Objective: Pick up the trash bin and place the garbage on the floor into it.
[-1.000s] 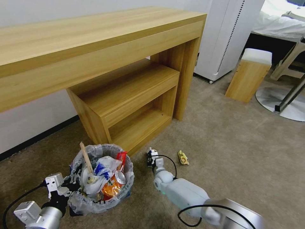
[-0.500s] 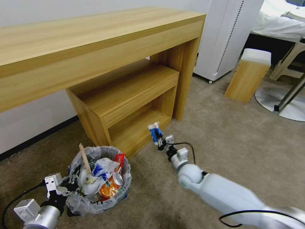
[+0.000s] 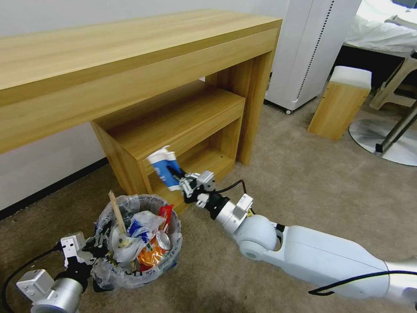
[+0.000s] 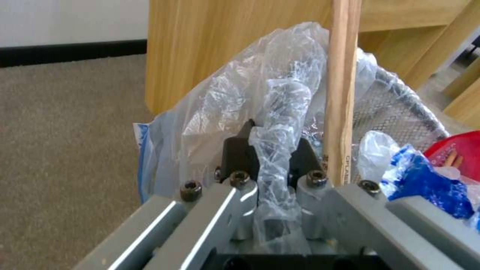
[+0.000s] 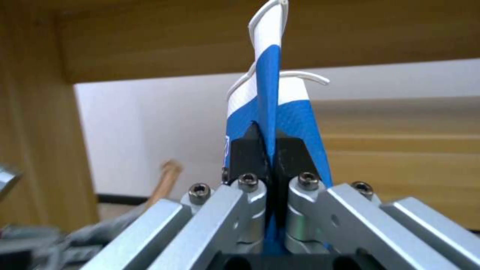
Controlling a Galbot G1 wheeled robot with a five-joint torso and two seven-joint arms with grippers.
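While the left gripper (image 3: pixel 99 252) pinches the bagged rim of the trash bin (image 3: pixel 138 243) at its near-left side, the right gripper (image 3: pixel 181 181) is up in the air clamping a flattened blue-white carton (image 3: pixel 164 167). From the left wrist view, the 2 dark fingers (image 4: pixel 239 153) are closed on a twisted fold of the translucent plastic bag (image 4: pixel 280 112), with the bin's mesh wall just behind.

That bin sits on the beige carpet (image 3: pixel 304 191), close in front of the wooden desk (image 3: pixel 130 74) and its lower shelf unit (image 3: pixel 182 126). It is stuffed: a wooden stick (image 3: pixel 117 215) pokes up tilted from its left side, a red wrapper (image 3: pixel 166 215) stands toward the back right, a silver can (image 3: pixel 152 256) lies against the right rim, and white and blue litter fills the middle.

The carton is held above and to the right of the bin, in front of the shelf unit's edge, its open white top pointing up and away from the arm. In the right wrist view the black pads (image 5: pixel 248 150) squeeze the carton's lower half flat between them, the blue body and white top (image 5: pixel 267 56) rising past the fingertips.

Off to the right stand a white appliance (image 3: pixel 312 52) and a small wooden stool (image 3: pixel 341 104), well apart from the bin.
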